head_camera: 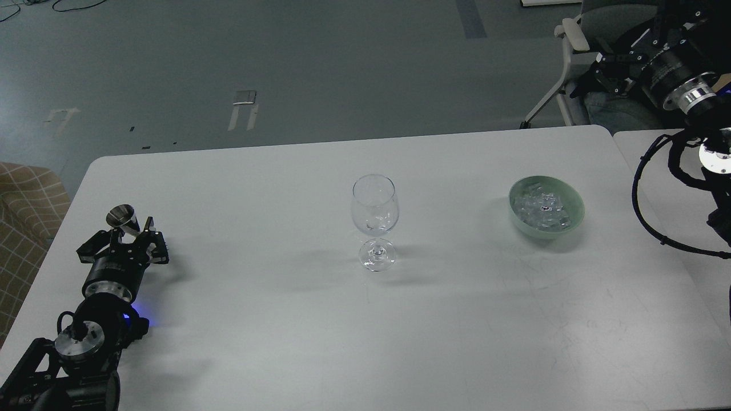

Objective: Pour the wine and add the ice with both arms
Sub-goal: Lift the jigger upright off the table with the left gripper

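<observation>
White table (285, 319): my left gripper (132, 229) lies low at its left edge, pinching a steel jigger (121, 217). My right gripper (608, 71) is raised beyond the far right corner; its fingers are spread open.

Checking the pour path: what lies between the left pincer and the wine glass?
Head view: only bare white table separates the left pincer, at a small metal cup, from the wine glass.

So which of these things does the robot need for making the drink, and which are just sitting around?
Needed for the job:
- wine glass, empty, mid-table
- ice in the green bowl
- small metal cup at the left gripper
- right gripper, up by the top right corner

Just lying about:
- grey chair behind the table
- checked seat at the left
</observation>
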Tool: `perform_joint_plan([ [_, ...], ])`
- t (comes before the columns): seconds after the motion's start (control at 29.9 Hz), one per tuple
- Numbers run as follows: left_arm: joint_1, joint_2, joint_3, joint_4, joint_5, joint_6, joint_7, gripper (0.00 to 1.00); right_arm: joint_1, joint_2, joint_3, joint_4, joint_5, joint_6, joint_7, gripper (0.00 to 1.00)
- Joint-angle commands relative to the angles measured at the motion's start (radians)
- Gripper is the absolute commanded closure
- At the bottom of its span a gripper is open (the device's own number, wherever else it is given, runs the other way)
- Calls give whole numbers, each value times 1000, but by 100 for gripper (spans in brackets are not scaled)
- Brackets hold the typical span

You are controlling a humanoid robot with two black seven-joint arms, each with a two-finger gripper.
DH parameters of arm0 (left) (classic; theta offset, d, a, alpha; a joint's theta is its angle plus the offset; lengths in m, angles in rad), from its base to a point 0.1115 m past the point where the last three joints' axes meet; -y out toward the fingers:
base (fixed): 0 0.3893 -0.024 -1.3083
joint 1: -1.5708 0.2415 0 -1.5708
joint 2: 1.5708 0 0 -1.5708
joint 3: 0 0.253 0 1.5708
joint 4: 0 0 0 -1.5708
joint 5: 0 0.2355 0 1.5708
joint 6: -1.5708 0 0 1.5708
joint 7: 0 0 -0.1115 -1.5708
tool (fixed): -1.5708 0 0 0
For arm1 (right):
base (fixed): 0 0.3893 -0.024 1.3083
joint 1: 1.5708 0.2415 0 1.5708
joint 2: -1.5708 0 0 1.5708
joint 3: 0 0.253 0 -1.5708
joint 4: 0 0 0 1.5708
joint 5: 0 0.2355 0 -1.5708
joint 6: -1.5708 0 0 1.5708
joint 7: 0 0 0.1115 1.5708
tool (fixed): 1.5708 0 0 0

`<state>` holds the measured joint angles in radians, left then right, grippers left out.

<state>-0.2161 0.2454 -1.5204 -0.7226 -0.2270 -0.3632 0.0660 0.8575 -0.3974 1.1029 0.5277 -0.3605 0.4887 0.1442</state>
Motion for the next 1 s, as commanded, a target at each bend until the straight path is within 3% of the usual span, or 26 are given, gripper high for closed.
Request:
perform_joint_plan([
  [0.0, 1, 0, -1, 0, 0, -2, 0, 64, 0, -1, 0, 0, 0, 0, 0, 0],
  [0.3, 1, 0, -6, 0, 0, -2, 1, 67, 0, 3, 0, 0, 0, 0, 0, 0],
  [0.37, 3, 0, -4, 0, 0, -2, 3, 74, 0, 6, 0, 0, 0, 0, 0, 0],
  [0.97, 0, 0, -9, -3, -6, -3, 1, 78, -1, 6, -2, 0, 0, 0, 0, 0],
])
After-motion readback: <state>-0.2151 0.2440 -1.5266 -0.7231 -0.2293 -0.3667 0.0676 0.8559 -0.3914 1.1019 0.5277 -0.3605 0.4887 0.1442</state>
